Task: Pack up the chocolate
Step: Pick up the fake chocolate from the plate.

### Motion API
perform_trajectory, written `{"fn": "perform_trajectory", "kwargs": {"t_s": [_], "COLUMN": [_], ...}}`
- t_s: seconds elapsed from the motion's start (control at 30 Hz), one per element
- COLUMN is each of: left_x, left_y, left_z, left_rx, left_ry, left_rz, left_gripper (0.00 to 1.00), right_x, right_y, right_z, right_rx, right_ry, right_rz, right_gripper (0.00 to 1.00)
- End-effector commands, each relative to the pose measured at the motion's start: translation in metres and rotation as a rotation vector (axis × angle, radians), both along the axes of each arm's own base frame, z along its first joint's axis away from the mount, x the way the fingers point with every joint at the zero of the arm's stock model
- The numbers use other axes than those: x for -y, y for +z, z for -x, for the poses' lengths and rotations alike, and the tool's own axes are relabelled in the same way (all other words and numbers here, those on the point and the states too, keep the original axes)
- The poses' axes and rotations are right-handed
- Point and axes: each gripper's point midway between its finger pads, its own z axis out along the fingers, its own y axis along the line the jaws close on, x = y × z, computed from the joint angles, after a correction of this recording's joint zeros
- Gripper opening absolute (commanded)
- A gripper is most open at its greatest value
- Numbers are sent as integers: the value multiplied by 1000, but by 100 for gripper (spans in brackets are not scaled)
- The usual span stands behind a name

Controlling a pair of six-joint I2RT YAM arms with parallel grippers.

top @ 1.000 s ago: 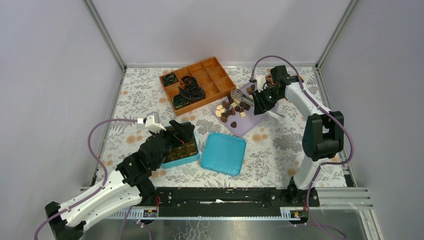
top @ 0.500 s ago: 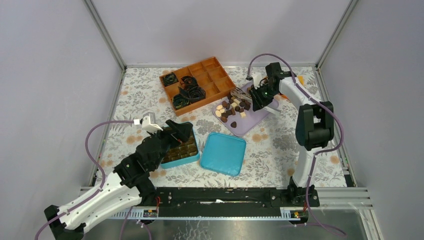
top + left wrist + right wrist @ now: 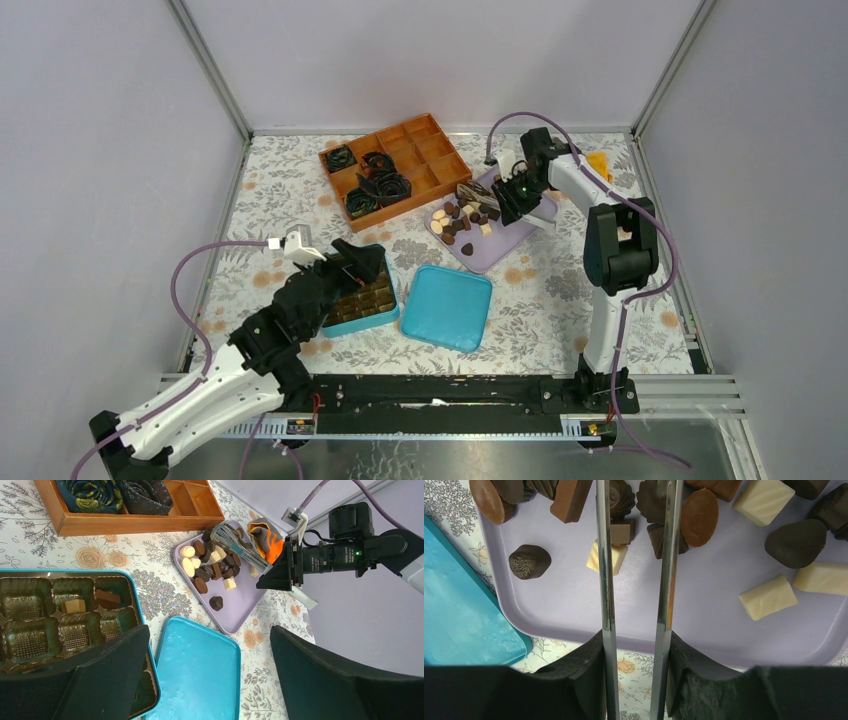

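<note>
Right pincer (image 3: 635, 641) of mine clamps slim, mirror-bright steel tongs (image 3: 605, 580), their flat arms a narrow gap apart; the tips run off the frame's top. Beneath lie glossy chocolate pieces (image 3: 700, 516), ribbed cream blocks, brown ovals, dark domes, on a smooth lilac plastic tray (image 3: 704, 625), a teal lid (image 3: 464, 605) at lower left. My left pincer (image 3: 210, 635) gapes wide, empty, above the teal tin (image 3: 365, 320), where two pieces sit in moulded brown pockets.
</note>
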Motion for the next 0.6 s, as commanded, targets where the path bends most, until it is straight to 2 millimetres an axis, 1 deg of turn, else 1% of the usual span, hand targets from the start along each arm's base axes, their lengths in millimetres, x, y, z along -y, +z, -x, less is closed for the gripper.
{"fn": "perform_trajectory", "kwargs": {"t_s": [0.0, 0.3, 0.5, 0.57], "left_x": [2, 2, 2, 2], "left_y": [7, 6, 6, 6], "left_z": [-4, -5, -5, -5], "left_rx": [25, 22, 20, 20], "left_ry": [1, 1, -1, -1], "left_rz": [28, 28, 31, 31], "left_gripper": [99, 99, 99, 99], "right_x": [-7, -15, -16, -15], "right_y": [16, 14, 11, 10], "right_z": [-18, -19, -22, -22], "right_rx": [78, 98, 114, 116], "right_ry": [20, 37, 39, 38], "right_rz": [6, 34, 72, 84], "right_gripper": [45, 45, 43, 41]}}
